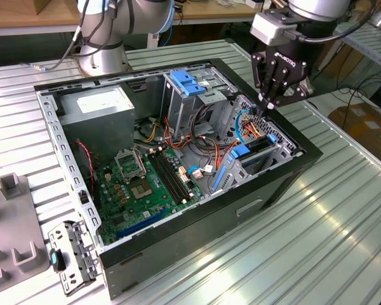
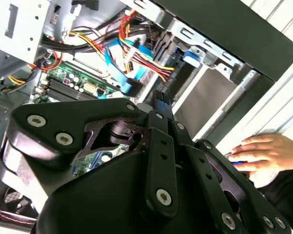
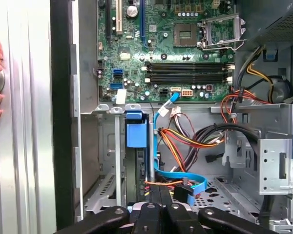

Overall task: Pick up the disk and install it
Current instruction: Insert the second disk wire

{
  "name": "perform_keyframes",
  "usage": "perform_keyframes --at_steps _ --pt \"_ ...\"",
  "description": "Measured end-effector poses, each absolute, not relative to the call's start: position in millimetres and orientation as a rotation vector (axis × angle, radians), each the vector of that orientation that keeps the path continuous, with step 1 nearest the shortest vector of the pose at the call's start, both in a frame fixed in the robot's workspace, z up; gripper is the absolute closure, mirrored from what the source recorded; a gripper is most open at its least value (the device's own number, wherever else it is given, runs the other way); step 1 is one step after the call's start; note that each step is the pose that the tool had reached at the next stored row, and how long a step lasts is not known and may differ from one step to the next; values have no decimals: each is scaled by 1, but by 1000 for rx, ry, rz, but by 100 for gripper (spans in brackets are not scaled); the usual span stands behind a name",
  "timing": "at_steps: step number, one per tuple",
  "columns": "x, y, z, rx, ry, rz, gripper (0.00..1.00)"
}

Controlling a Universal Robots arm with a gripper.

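The disk (image 1: 256, 146) stands on edge in the drive bay at the corner of the open computer case (image 1: 286, 184) on the exterior view's right. Its blue carrier tab (image 3: 136, 129) sticks out above the bay's metal frame. My gripper (image 1: 268, 107) hangs just above that bay, pointing down among the cables, its fingers (image 2: 161, 103) pressed together with nothing between them. In the first wrist view the gripper (image 3: 161, 194) sits over the orange and blue cables, beside the slot that holds the disk.
Inside the case lie a green motherboard (image 1: 140, 184), a grey power-supply box (image 1: 98, 105), a blue-topped drive cage (image 1: 187, 81) and loose cables (image 1: 200, 149). A person's hand (image 2: 263, 152) rests on the ribbed table beside the case. A metal bracket (image 1: 73, 254) and grey fixture (image 1: 13, 222) lie on the exterior view's left.
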State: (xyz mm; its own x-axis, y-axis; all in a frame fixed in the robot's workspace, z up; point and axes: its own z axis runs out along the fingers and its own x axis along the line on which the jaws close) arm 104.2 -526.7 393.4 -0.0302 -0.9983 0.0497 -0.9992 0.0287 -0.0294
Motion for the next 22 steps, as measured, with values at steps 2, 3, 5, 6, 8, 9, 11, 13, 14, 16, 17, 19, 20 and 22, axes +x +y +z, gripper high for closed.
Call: perform_keyframes --at_steps 2,3,5,6,8,9,11,13,14,16,17,19,20,22 --pt "104 -521 393 2176 -2241 85 89" --pt "104 -518 393 2176 -2241 84 89" --pt "104 -511 393 2174 -2239 82 89" --pt "104 -507 393 2174 -2238 82 89" --pt "105 -496 394 2166 -2230 88 89" --pt "105 -494 394 2162 -2226 93 89" --pt "105 -489 398 2154 -2217 109 89" --pt "106 -485 399 2148 -2211 119 89" --pt "106 -482 399 2136 -2198 137 89" --pt "106 -480 398 2123 -2184 160 89" --pt "106 -478 397 2112 -2172 181 89" --pt "106 -475 393 2096 -2156 213 89" --pt "107 -474 392 2090 -2149 225 89" --pt "107 -474 388 2083 -2142 238 89"
